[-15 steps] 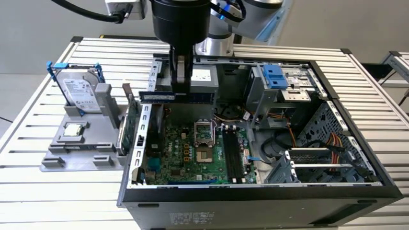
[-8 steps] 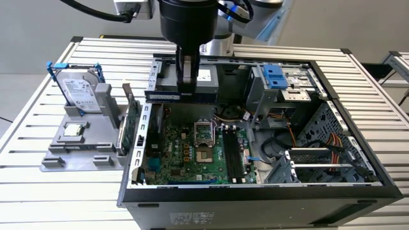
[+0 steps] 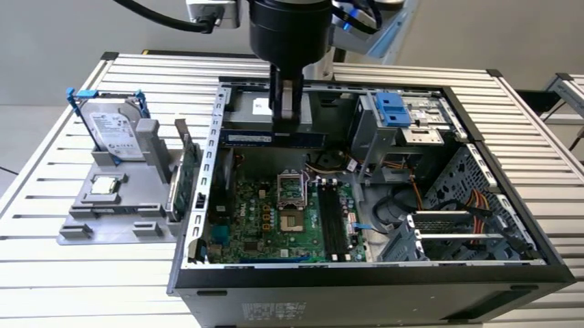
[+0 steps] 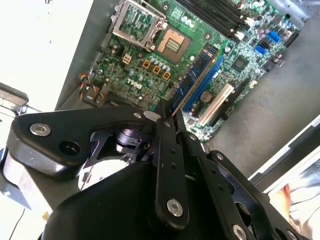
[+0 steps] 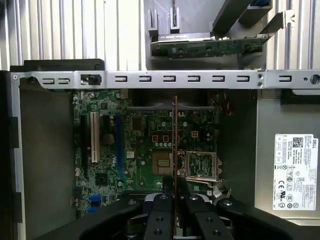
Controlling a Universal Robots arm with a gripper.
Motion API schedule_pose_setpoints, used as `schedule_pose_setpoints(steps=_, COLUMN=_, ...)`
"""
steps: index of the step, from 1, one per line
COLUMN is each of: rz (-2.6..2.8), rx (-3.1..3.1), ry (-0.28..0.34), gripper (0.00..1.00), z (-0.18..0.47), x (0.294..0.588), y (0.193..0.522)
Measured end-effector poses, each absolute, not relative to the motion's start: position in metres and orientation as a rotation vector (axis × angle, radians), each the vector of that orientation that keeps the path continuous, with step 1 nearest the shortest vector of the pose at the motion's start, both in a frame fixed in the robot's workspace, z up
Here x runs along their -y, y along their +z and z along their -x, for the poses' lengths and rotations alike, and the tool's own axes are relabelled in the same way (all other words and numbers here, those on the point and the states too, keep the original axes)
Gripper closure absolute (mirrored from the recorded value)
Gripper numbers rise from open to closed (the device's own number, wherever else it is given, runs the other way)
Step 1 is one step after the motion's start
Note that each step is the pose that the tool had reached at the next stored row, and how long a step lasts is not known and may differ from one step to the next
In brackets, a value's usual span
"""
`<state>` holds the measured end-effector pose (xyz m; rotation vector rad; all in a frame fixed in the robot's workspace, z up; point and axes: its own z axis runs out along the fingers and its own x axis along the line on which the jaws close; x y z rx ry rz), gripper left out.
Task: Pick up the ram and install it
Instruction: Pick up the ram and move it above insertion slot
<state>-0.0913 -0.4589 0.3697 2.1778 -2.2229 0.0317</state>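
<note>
Currently gripper (image 3: 287, 128) clamped on ram (image 3: 251, 139), above motherboard (image 3: 264, 212) in open case (image 3: 365, 275)

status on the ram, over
gripper jaws shut on the ram. ram held above the motherboard, not yet in a memory slot. nothing seen blocking below.

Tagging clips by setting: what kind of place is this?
Likely a robot assembly test bench: an open PC case lies on a slatted metal table, parts stand in a grey holder beside it, and the hand grips the ram over the case.
</note>
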Motion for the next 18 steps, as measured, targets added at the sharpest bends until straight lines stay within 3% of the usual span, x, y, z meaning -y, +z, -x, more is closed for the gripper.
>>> schedule_pose_setpoints(steps=18, rz=-2.172, rx=2.222, ry=0.024, gripper=1.00, z=0.037, x=0.459, y=0.370)
